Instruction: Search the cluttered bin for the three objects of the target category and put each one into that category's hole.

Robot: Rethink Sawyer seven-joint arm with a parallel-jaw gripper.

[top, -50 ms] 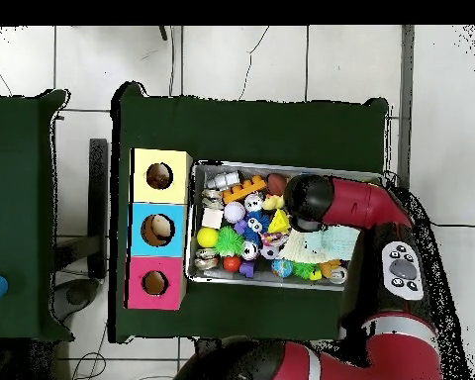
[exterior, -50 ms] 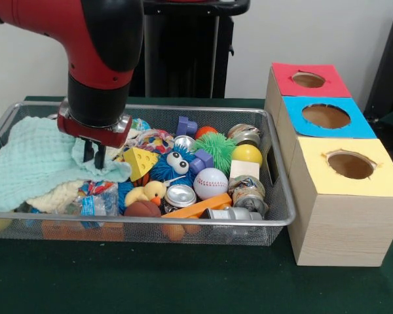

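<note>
A wire mesh bin (exterior, -50 ms: 283, 210) holds a jumble of toys. Among them are a baseball (exterior, -50 ms: 210, 182), a yellow ball (exterior, -50 ms: 247, 154), a green spiky ball (exterior, -50 ms: 215, 148), a blue fuzzy toy with eyes (exterior, -50 ms: 173, 165), a cheese wedge (exterior, -50 ms: 141, 162), a rubber duck (exterior, -50 ms: 149, 193) and small metal cans (exterior, -50 ms: 179, 195). A mint green cloth (exterior, -50 ms: 33, 160) covers the bin's left part. My gripper (exterior, -50 ms: 95, 157) is down at the cloth's right edge, its fingers nearly together with a fold of cloth between them. In the overhead view the arm (top, -50 ms: 345, 203) hides the gripper, and the cloth (top, -50 ms: 321, 242) shows beside it.
Three wooden boxes stand in a row to the right of the bin, each with a round hole on top: red (exterior, -50 ms: 308, 80), blue (exterior, -50 ms: 325, 116) and yellow (exterior, -50 ms: 350, 165). An orange block (exterior, -50 ms: 196, 208) and purple blocks (exterior, -50 ms: 186, 125) also lie in the bin.
</note>
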